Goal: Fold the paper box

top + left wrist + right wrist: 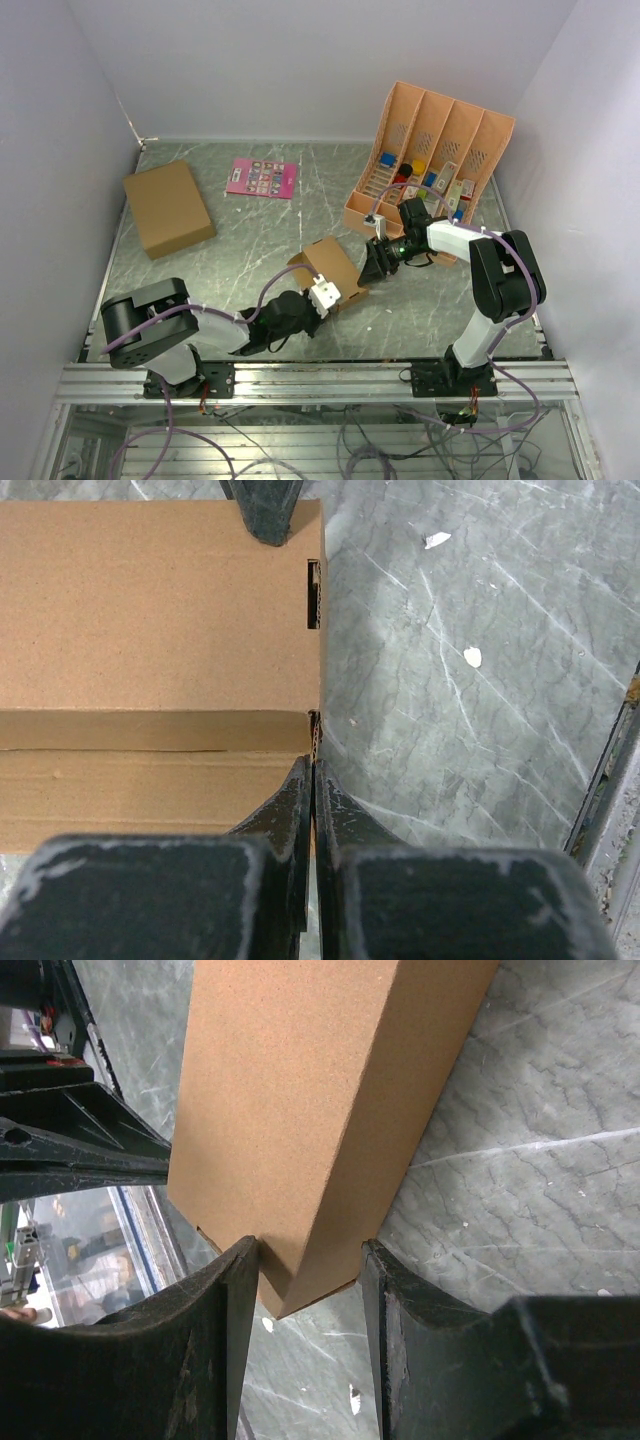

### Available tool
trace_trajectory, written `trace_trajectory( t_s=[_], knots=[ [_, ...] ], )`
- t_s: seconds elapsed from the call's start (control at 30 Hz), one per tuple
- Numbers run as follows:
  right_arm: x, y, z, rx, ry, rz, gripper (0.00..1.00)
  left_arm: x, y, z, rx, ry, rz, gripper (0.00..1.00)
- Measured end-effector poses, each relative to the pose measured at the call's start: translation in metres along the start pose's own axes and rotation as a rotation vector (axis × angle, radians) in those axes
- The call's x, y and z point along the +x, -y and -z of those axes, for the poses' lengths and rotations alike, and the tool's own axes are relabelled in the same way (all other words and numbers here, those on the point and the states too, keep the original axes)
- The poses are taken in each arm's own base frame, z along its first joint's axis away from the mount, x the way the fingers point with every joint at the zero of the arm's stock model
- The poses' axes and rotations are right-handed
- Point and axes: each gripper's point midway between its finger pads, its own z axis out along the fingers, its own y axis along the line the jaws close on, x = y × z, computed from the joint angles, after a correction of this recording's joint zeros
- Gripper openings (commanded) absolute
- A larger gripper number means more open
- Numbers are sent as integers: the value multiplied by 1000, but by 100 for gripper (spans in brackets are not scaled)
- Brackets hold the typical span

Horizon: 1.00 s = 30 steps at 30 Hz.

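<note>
The box (150,610) sits between the two grippers near the middle of the table (450,730). It looks flat, not tipped up, with one corner pointing toward the bottom of the right wrist view. The left gripper (313,772) has its fingers drawn together, and the thin end edge of the box runs straight down into the slit between their tips, so I judge it to be pinching that end wall. From these fingers the body of the box lies up and to the left and runs out of view. Its long axis therefore seems to lie crosswise to them, though the far end is not shown. A narrow slot (313,595) opens above the fingertips, along the same end edge. The right gripper (308,1260) has its fingers only partly apart, with the box's end corner between them. One pad (245,1290) touches the broad face and the other sits at the narrow face. This reads as a hold, but how firm it is cannot be told. From these fingers the box stretches straight ahead. Both grippers work the same end, and the left fingertips are farther from the slot. Any tuck probably turns on that edge staying between them.
</note>
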Motion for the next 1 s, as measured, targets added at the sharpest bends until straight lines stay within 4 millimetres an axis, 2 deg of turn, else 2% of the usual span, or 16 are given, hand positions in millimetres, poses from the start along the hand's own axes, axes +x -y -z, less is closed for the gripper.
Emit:
trace_trajectory(
  t_s=[1.0],
  knots=[
    [0,1,-1,1,-7,-4,43,0,-1,2,12,14,44,7]
  ],
)
